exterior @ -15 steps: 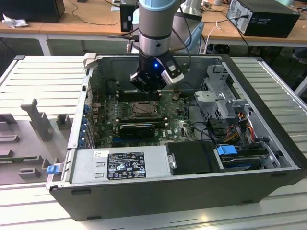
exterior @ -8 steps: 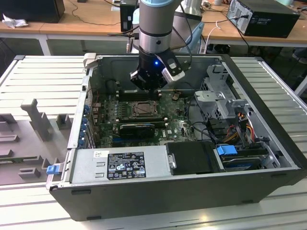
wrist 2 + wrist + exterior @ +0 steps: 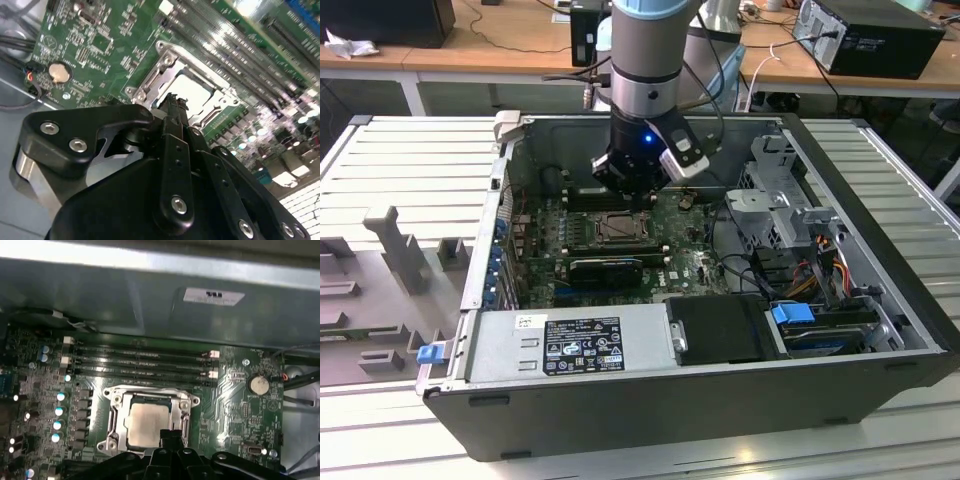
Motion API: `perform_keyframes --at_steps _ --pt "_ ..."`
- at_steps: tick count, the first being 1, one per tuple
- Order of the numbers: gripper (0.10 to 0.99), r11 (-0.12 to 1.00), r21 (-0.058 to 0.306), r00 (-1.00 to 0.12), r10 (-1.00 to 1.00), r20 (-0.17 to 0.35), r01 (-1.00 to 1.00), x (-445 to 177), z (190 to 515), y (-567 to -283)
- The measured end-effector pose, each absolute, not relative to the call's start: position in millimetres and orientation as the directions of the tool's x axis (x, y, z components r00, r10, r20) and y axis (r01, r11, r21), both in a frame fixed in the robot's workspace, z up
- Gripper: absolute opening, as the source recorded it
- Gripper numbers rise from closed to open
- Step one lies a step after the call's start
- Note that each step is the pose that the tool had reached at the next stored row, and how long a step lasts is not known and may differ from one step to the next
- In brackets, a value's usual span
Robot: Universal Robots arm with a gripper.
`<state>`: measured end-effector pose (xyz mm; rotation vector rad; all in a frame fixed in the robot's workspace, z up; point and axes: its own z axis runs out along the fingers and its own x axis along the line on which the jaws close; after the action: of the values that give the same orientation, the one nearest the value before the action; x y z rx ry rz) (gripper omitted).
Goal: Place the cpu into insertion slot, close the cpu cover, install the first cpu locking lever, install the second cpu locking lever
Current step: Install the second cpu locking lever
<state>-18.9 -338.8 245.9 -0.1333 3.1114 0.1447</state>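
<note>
The cpu (image 3: 148, 421) (image 3: 194, 89), a pale metal square, lies flat in the insertion slot (image 3: 620, 228) on the green board. The silvery cpu cover (image 3: 116, 409) (image 3: 161, 56) lies down around it, framing its top. My gripper (image 3: 170, 434) (image 3: 175, 101) (image 3: 626, 192) hovers just above the socket's edge, at one side of the cpu. Its black fingers are shut together with nothing between them. In both wrist views the gripper hides the socket's near edge. I cannot tell how the locking levers sit.
Long black memory slots (image 3: 142, 362) run beside the socket, and a coin battery (image 3: 259, 385) sits on the board. A black graphics card (image 3: 607, 270), the power supply (image 3: 570, 345), a drive cage (image 3: 775, 205) and cables (image 3: 820, 265) crowd the case.
</note>
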Motion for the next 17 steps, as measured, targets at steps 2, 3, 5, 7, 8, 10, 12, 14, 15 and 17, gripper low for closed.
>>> perform_keyframes --at_steps 2,3,5,7,8,10,12,14,15,17 --pt "0.106 0.992 0.092 -0.996 -0.084 -0.028 -0.086 -19 246 -343" --pt "0.106 0.992 0.092 -0.996 -0.084 -0.027 -0.086 -19 246 -346" --pt "0.106 0.992 0.092 -0.996 -0.084 -0.026 -0.086 -19 246 -349" --pt "0.106 0.992 0.094 -0.996 -0.084 -0.026 -0.086 -19 245 -352" --pt "0.106 0.991 0.106 -0.996 -0.084 -0.027 -0.086 -19 245 -357" --pt "0.106 0.989 0.117 -0.996 -0.083 -0.028 -0.086 -19 245 -365" --pt "0.106 0.989 0.121 -0.996 -0.083 -0.024 -0.086 -19 244 -369" --pt "0.106 0.989 0.123 -0.996 -0.083 -0.010 -0.084 -19 242 -372" --pt "0.106 0.989 0.123 -0.997 -0.083 -0.005 -0.083 -19 240 -373" --pt "0.106 0.989 0.126 -0.997 -0.083 -0.005 -0.083 -20 239 -376"
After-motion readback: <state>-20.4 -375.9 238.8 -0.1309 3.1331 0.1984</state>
